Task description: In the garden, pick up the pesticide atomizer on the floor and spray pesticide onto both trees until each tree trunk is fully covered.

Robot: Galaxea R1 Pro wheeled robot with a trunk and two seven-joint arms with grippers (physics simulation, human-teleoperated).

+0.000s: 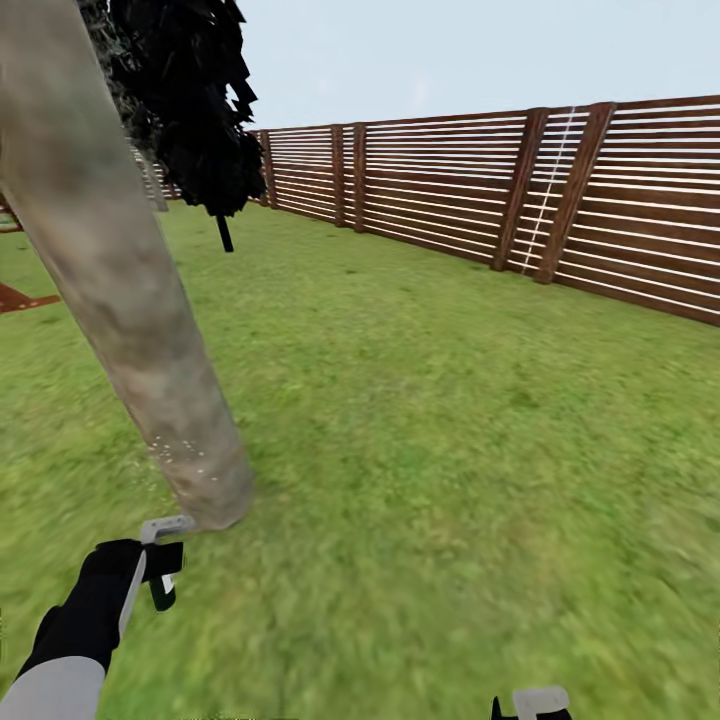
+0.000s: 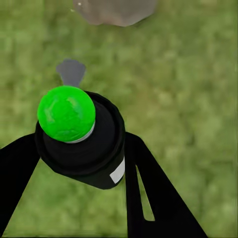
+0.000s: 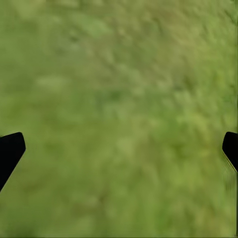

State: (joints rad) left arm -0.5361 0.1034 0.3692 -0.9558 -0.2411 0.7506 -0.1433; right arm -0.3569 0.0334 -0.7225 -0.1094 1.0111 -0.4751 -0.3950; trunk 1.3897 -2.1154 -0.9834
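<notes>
My left gripper (image 1: 160, 572) is shut on the pesticide atomizer (image 2: 84, 144), a near-black bottle with a white label; its round top (image 2: 66, 113) shows bright green. It is held low over the grass, just in front of the base of a tree trunk (image 1: 110, 280), a thick, mottled beige-grey column. Fine white speckles of pesticide (image 1: 180, 452) dot the bark near the ground. In the left wrist view the trunk's base (image 2: 116, 10) lies a short way beyond the bottle. My right gripper (image 3: 119, 148) hangs open over bare grass, and its edge shows low in the head view (image 1: 535, 705).
A brown slatted fence (image 1: 450, 190) runs along the back and right of the lawn (image 1: 450, 430). A near-black tree (image 1: 200, 110) with a thin dark stem stands behind the trunk. A reddish-brown object (image 1: 20, 298) lies at the left edge.
</notes>
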